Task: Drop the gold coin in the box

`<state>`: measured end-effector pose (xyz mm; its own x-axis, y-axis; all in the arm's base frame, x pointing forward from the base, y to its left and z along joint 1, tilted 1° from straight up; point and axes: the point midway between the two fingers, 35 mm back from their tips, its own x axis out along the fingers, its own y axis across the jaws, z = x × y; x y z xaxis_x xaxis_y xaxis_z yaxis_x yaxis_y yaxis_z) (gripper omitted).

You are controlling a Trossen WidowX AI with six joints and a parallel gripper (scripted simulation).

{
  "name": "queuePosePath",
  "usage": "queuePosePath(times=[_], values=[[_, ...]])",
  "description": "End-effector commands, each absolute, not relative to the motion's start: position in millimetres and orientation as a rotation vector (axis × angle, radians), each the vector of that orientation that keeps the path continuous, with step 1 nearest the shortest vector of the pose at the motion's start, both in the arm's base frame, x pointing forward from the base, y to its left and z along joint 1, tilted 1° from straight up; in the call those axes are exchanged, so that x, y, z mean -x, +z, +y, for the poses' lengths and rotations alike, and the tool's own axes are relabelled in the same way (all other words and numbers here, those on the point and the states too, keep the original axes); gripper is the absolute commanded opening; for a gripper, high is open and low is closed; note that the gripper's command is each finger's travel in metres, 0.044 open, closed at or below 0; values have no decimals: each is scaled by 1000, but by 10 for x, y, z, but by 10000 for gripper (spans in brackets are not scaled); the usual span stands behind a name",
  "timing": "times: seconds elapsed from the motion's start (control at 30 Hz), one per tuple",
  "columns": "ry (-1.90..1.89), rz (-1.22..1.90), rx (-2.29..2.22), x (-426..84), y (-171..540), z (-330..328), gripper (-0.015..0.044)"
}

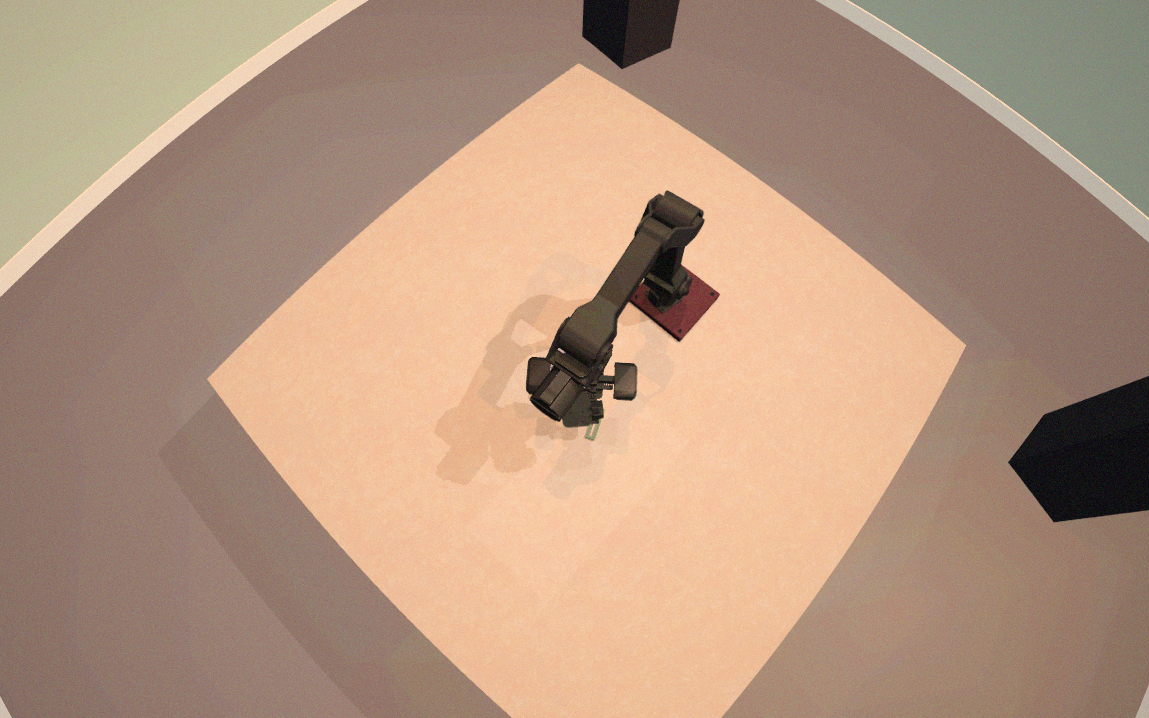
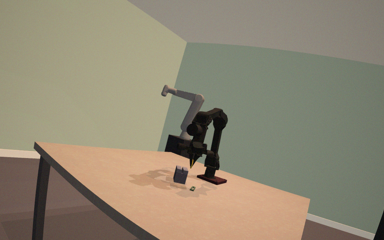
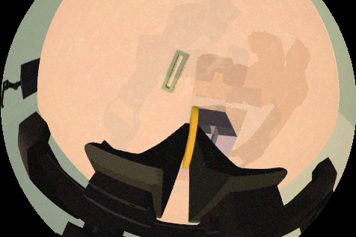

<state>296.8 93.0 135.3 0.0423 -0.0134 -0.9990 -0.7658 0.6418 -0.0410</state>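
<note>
My gripper (image 3: 190, 128) (image 2: 191, 164) is shut on the gold coin (image 3: 192, 137) (image 2: 192, 162), which sits edge-on between the fingertips, well above the table. The green holder (image 3: 167, 90) (image 2: 190, 189) (image 1: 590, 436) lies empty on the table, ahead of the fingertips in the wrist view and partly hidden by the arm in the top view. The grey box (image 3: 217, 117) (image 2: 179, 176) stands beside the holder. In the wrist view it is partly hidden behind the right finger, with part of its slotted top showing. In the top view the arm hides the box.
The arm's dark red base plate (image 1: 694, 308) (image 2: 214, 179) is bolted behind the box and holder. The table (image 1: 739, 446) (image 2: 247, 209) has the arm's shadows on it. A pale grey arm (image 2: 192, 113) on a black pedestal stands beyond the table.
</note>
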Motion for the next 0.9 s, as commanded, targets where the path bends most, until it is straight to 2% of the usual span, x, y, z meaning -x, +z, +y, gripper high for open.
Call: queuePosePath(times=[0.0, 0.87], values=[[661, 1430, 705, -2943, 1341, 812, 0], [657, 1433, 710, -2797, 1331, 210, 0]])
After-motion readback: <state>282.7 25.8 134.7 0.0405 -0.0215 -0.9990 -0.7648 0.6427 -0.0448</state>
